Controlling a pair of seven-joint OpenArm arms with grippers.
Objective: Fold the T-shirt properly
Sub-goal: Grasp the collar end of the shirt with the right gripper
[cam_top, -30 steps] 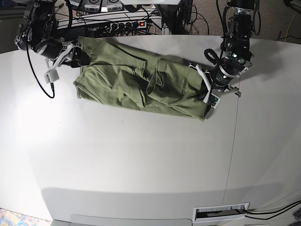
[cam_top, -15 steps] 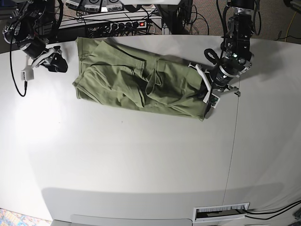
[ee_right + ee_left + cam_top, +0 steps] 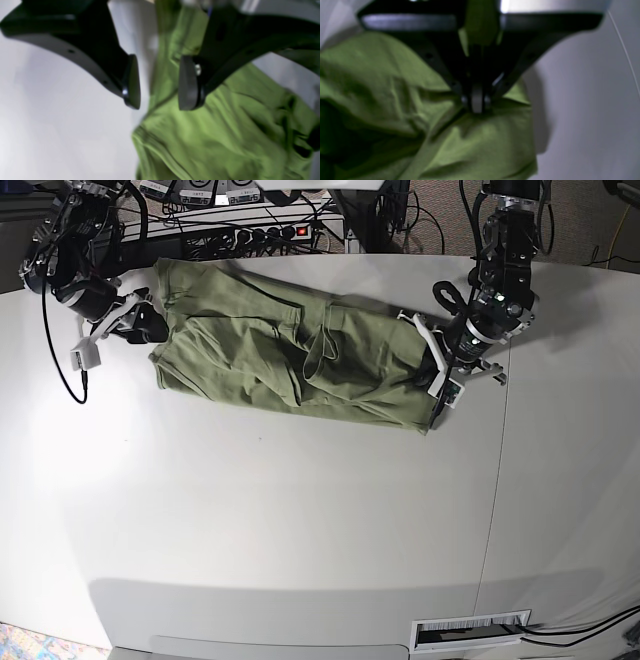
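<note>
Base view: crumpled sage-green knit T-shirt (image 3: 290, 360) spread on white counter (image 3: 300, 520) between grippers. Left gripper (image 3: 477, 105) clamped on hem corner; right gripper (image 3: 158, 82) half-open, empty, above opposite edge. Risk judged: one-sided pull, cloth bunched.

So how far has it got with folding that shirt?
Roughly halfway, I'd guess. The T-shirt already lies bunched into a long, rumpled band. The left gripper is pinching one end; the right gripper hangs open at the other. Smoothing and the final folds remain.
</note>
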